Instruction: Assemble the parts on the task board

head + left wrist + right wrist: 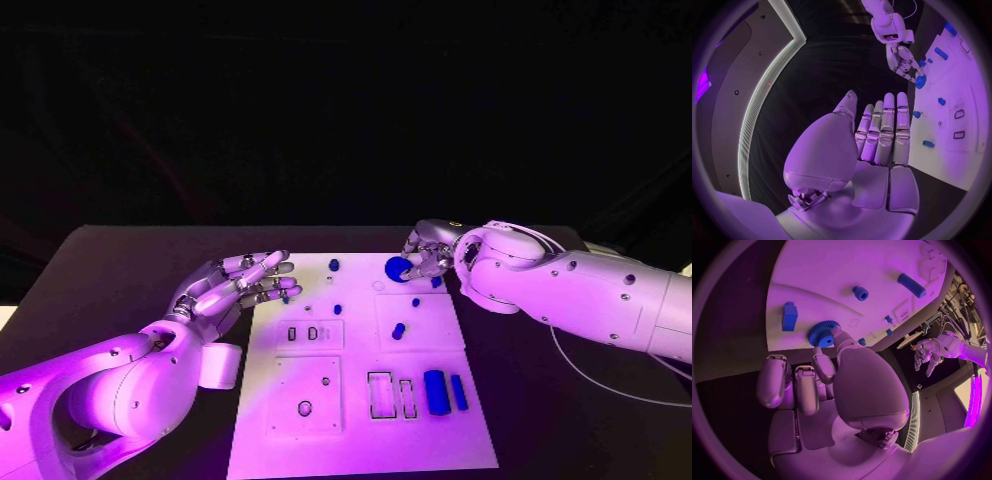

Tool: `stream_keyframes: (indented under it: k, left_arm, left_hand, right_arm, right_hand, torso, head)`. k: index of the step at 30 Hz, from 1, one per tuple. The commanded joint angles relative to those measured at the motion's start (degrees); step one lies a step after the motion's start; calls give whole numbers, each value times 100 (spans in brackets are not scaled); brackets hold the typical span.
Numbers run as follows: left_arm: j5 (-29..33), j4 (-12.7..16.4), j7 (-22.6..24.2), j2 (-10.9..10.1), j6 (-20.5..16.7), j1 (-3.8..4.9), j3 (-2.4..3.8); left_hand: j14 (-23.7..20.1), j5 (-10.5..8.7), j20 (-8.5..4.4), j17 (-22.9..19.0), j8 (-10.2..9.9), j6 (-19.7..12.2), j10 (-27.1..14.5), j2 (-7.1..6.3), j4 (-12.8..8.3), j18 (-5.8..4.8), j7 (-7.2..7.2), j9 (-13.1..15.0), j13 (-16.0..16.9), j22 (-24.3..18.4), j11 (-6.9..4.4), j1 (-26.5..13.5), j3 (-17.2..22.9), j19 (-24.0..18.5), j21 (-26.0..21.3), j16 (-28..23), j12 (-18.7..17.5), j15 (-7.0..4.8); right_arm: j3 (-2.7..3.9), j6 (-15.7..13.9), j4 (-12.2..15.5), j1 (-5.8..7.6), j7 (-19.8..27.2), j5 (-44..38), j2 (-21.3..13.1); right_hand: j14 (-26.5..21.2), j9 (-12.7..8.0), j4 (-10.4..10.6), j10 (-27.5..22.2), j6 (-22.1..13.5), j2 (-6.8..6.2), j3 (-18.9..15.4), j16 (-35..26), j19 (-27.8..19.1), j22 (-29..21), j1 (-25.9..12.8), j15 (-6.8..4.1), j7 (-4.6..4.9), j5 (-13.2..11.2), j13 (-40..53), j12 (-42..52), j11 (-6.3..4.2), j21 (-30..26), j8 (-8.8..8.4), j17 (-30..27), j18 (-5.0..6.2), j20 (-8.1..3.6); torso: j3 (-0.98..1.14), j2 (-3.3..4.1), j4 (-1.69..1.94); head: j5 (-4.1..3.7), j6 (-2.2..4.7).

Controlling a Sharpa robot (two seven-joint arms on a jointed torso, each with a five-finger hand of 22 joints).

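Two hands up: my right hand pinches the blue gear over the task board far edge, left hand spread empty beside it; I'd lower it level, slowly.

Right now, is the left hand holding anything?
No: the left hand is open, fingers straight and apart, beside the task board.
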Motion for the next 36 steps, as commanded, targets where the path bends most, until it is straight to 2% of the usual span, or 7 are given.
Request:
stream_keyframes:
  k: [1, 12, 20, 26, 33, 36]
  left_arm:
    - [11, 3, -17, 6, 132, 6, 4]
    - [11, -3, -36, 5, 139, 6, 4]
    - [11, -3, -48, 9, 145, 6, 4]
    - [11, -9, -56, 11, 145, 6, 4]
    - [11, -14, -62, 14, 146, 6, 4]
    - [11, -14, -68, 13, 149, 6, 4]
  left_hand:
    - [-2, 2, 44, 8, -39, -7, 3, 34, -39, 66, 27, -9, -10, -5, 29, 1, -4, 12, -35, -19, -29, 21]
    - [-5, 3, 46, 11, -46, -11, -4, 39, -51, 66, 30, -9, -10, -9, 32, 8, -1, 11, -40, -30, -32, 23]
    - [-5, 3, 46, 11, -46, -11, -4, 39, -51, 66, 30, -9, -10, -9, 32, 8, -1, 11, -40, -30, -32, 23]
    - [-3, 6, 48, 16, -54, -14, -11, 53, -69, 67, 31, -8, -11, -14, 33, 24, 7, 11, -46, -41, -33, 24]
    - [-1, 7, 48, 21, -60, -15, -16, 66, -89, 68, 32, -7, -11, -19, 33, 42, 17, 13, -51, -52, -33, 24]
    - [-1, 7, 48, 21, -60, -15, -16, 66, -89, 68, 32, -7, -11, -19, 33, 42, 17, 13, -51, -52, -33, 24]
  right_arm:
    - [-1, 75, 25, -9, -12, -135, 6]
    - [-1, -108, 62, -19, 23, -317, 12]
    - [-1, -47, 33, -25, 22, -329, 49]
    - [-1, 31, -36, -37, -2, -308, 92]
    - [-1, 152, -90, -61, -14, -283, 131]
    - [-1, 180, -92, -73, -25, -291, 131]
  right_hand:
    - [454, 6, 34, 72, 53, 13, 13, 34, 46, 24, 57, 20, -10, 23, 81, 88, -10, 50, 40, 600, -87, 16]
    - [461, 3, 7, 110, 67, 10, 14, 62, 76, 117, 96, 19, -11, 13, 201, 190, -10, 102, 39, 650, -103, 14]
    - [466, 5, 16, 122, 92, 29, 13, 80, 97, 176, 85, 19, -14, 12, 246, 224, -12, 134, 47, 683, -113, 15]
    - [476, 11, 34, 162, 162, 88, 27, 112, 132, 276, 66, 14, -26, 54, 361, 319, -21, 190, 71, 742, -129, 12]
    - [482, 21, 3, 190, 279, 171, 83, 138, 151, 339, 105, 1, -43, 91, 455, 384, -40, 231, 107, 789, -139, 3]
    - [485, 30, -61, 210, 369, 248, 187, 152, 200, 466, 195, -13, -60, -3, 522, 429, -55, 298, 131, 814, -160, -9]
  torso:
    - [-3, -1, 3]
    - [-1, -5, 12]
    - [-2, -5, 16]
    - [1, -8, 29]
    - [-1, -10, 27]
    - [-3, -11, 26]
  head:
    - [0, -6]
    - [-11, -6]
    - [-26, -12]
    - [-23, -27]
    - [-12, -39]
    - [-22, -43]
